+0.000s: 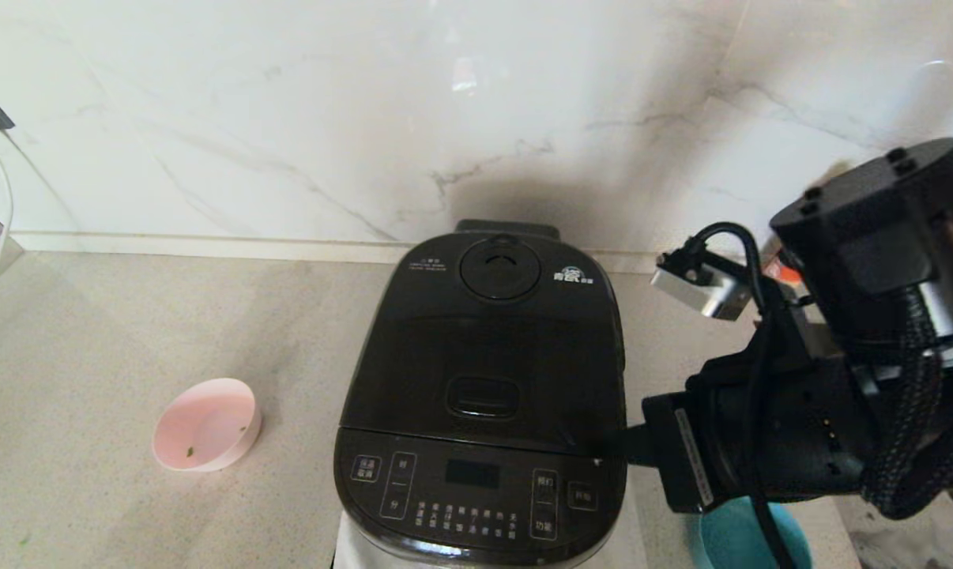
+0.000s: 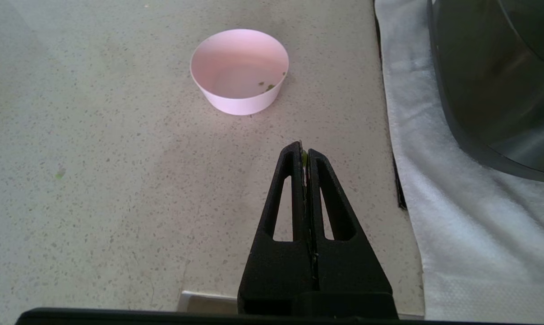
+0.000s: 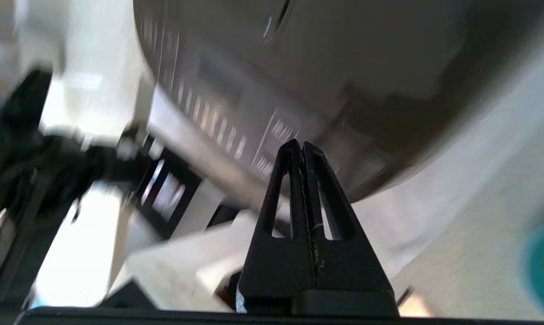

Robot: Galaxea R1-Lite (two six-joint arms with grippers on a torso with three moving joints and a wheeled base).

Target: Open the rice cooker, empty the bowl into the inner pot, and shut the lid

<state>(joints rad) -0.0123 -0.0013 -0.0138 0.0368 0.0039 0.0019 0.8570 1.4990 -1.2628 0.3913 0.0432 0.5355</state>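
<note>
With its lid (image 1: 484, 348) down, the rice cooker (image 1: 480, 395) sits mid-desk (image 1: 129, 332), directly left of the nearer right end effector (image 3: 302, 145), pinched empty beside the front panel; the left end effector (image 2: 302, 152), also pinched, hangs nearer the pink bowl (image 1: 206, 423).

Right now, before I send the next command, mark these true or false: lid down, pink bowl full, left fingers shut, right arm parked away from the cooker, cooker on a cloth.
1. The lid of the rice cooker is down. True.
2. The pink bowl is full. False: it holds only a few green specks.
3. The left gripper has its fingers shut. True.
4. The right gripper is parked far from the cooker. False: it sits shut close by the cooker's front right corner.
5. The cooker stands on a white cloth. True.
</note>
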